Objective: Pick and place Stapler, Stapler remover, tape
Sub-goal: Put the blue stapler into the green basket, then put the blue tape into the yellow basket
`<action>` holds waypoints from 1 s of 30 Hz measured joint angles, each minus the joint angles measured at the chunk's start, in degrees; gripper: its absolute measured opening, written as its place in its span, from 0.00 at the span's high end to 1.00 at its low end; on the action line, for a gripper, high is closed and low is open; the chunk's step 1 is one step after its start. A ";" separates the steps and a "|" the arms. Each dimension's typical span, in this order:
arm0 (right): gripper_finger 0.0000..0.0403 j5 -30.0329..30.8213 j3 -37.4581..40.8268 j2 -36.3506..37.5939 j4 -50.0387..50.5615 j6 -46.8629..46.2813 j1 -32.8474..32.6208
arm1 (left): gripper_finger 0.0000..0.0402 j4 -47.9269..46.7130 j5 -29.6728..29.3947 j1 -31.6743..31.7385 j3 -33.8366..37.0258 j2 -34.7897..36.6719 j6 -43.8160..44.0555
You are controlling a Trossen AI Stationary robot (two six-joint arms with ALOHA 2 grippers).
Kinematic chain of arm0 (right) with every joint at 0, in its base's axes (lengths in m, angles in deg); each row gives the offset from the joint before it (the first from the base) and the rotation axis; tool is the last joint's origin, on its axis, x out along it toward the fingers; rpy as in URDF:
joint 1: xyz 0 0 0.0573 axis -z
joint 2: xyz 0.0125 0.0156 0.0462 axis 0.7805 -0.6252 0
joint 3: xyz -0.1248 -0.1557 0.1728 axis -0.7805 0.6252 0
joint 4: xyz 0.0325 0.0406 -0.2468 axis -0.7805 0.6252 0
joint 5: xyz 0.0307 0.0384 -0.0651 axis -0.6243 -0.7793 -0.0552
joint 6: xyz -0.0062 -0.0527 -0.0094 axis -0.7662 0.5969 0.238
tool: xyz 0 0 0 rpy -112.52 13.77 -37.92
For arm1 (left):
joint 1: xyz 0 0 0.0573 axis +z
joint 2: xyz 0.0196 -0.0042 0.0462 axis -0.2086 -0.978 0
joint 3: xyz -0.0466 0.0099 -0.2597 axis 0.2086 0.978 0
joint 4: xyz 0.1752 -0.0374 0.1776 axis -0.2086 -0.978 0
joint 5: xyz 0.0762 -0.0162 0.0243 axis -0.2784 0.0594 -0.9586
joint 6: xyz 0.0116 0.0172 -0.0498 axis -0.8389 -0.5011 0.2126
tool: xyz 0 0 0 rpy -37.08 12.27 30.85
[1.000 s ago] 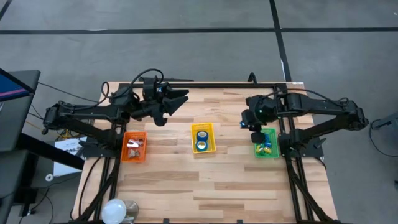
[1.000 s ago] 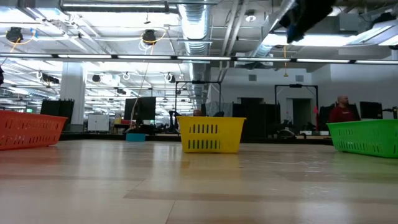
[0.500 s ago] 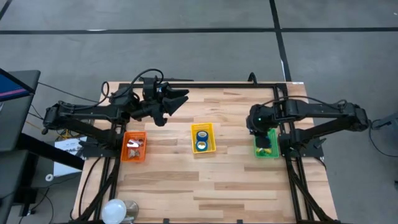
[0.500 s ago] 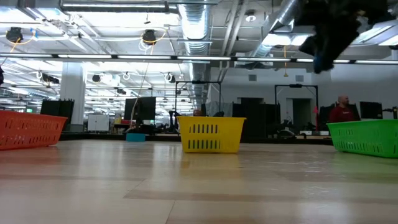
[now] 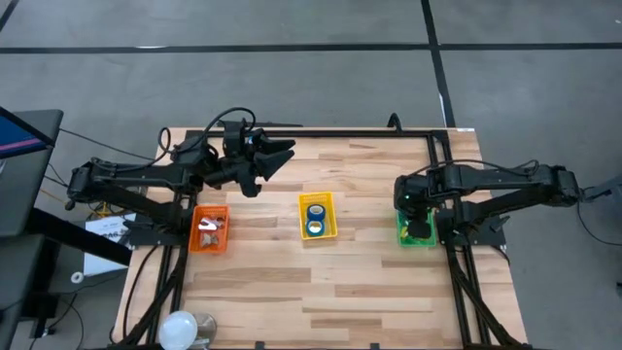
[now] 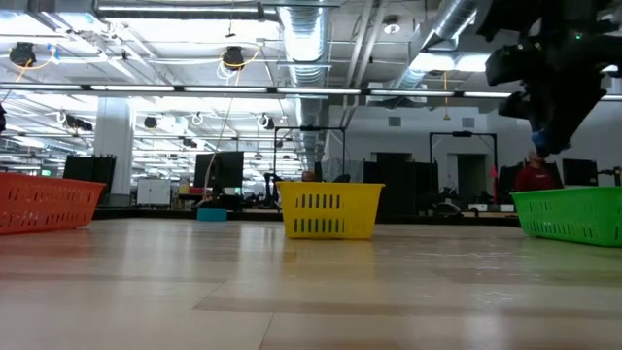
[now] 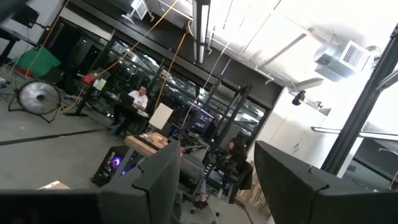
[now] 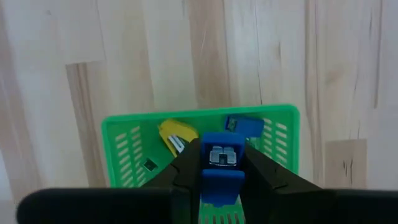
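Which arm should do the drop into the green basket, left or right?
Right. Its gripper is shut on a blue stapler directly above the green basket. The left gripper hangs empty at the far edge, beyond the orange basket.

Right gripper [image 8: 216,171] points straight down, fingers [image 8: 186,163] clamped; left gripper [image 5: 275,156] raised, fingers apart.

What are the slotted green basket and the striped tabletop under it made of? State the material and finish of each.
Slotted green basket: apparently moulded plastic, judging by the uniform bright colour and the regular slits in its walls.

Striped tabletop: looks like jointed wooden planks, with visible grain and seams between pale and tan strips; the finish seems smooth and faintly glossy.
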 joint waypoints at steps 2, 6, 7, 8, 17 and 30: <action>0.83 -0.02 0.01 0.02 -0.36 -0.03 0.00 | 0.51 0.00 0.02 -0.02 0.00 0.00 0.02; 0.83 -0.02 -0.03 -0.15 -0.34 -0.01 0.00 | 0.51 0.00 0.02 -0.01 0.00 0.00 0.01; 0.83 -0.02 -0.03 -0.09 -0.33 0.01 0.00 | 0.51 0.00 0.02 -0.02 0.00 0.00 0.01; 0.83 -0.02 -0.03 -0.01 -0.32 0.01 0.00 | 0.51 0.00 0.02 -0.02 0.00 0.00 0.02; 0.81 -0.02 -0.03 0.01 -0.32 0.06 0.00 | 0.51 0.00 0.02 -0.01 0.00 0.00 0.01; 0.62 -0.20 -0.03 -0.01 -0.32 -0.09 0.02 | 0.51 0.00 0.04 -0.01 0.00 0.00 0.00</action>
